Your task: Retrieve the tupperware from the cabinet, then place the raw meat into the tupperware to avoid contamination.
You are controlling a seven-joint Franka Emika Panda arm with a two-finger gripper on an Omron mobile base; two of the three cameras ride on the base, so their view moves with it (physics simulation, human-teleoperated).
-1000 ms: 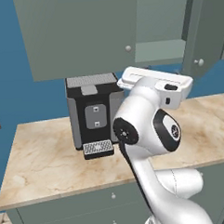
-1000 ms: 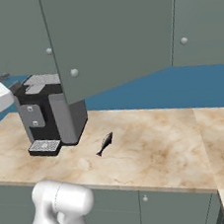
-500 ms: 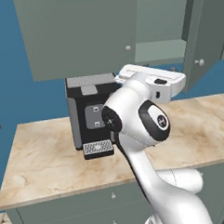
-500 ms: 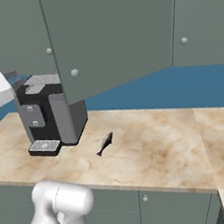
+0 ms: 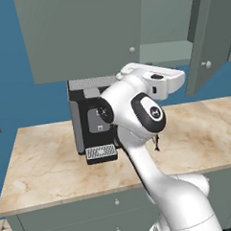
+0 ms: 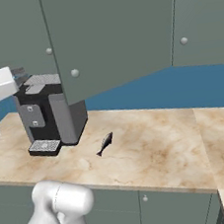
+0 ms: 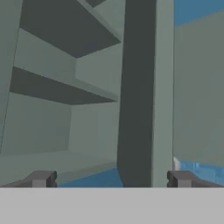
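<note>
Evidently the tupperware cannot be made out on the shelf of the open cabinet, so retrieval is the step in hand. The gripper, jaws spread wide and empty, faces the cabinet's interior beside its swung-out door. Next it likely must reach in and find the container. The raw meat lies on the counter, right of the coffee machine.

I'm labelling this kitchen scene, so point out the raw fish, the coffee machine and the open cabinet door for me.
raw meat (image 6: 104, 143): right base view, middle of the fish's body.
coffee machine (image 6: 60, 118): right base view, its grey side panel.
cabinet door (image 5: 210, 35): left base view, flat face of the open door, above its knob.
</note>
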